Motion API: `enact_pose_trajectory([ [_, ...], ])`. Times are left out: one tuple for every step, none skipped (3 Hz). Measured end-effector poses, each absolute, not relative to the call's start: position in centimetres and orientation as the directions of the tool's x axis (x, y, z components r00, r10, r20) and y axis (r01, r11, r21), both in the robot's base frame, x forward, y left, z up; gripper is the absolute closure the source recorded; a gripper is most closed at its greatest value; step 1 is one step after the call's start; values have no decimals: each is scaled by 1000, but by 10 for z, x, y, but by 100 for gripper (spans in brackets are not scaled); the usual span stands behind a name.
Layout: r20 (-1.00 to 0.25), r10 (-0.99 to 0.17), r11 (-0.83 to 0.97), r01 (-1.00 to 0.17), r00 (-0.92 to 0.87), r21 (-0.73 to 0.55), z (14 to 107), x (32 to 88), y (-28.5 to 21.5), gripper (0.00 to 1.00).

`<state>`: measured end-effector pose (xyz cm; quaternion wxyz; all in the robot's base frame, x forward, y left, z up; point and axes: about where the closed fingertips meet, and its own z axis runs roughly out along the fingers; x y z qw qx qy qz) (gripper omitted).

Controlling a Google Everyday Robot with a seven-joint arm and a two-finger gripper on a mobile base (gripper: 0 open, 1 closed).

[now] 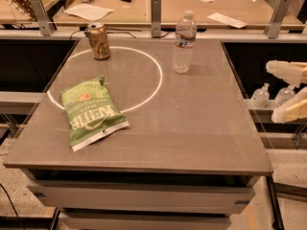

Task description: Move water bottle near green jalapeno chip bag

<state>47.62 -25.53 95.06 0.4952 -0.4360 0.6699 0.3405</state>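
The water bottle (184, 41) stands upright at the far middle of the grey table (201, 123), clear and ribbed with a white cap and a red-and-white label. The green jalapeno chip bag (92, 111) lies flat on the table's left side, over the edge of a white circle. My gripper (284, 92) is at the right edge of the view, beyond the table's right side and well to the right of the bottle. Its two cream fingers (287, 71) stand apart with nothing between them.
A golden-brown drink can (99, 40) stands at the far left of the table on the white circle (154, 78). Two small white pump bottles (260, 96) sit on a lower shelf to the right, just behind my gripper. A wooden desk with papers (88, 11) lies behind.
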Motion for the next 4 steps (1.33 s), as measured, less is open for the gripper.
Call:
enact_pose_trajectory([
  [-959,-250,389,-921,-130,23,950,476,-255,0],
  [-961,-242,409,-912,-133,23,943,494,-251,0],
  [-957,-256,420,-908,-134,15,934,524,-251,0],
  [-959,-253,430,-903,-131,10,927,555,-249,0],
])
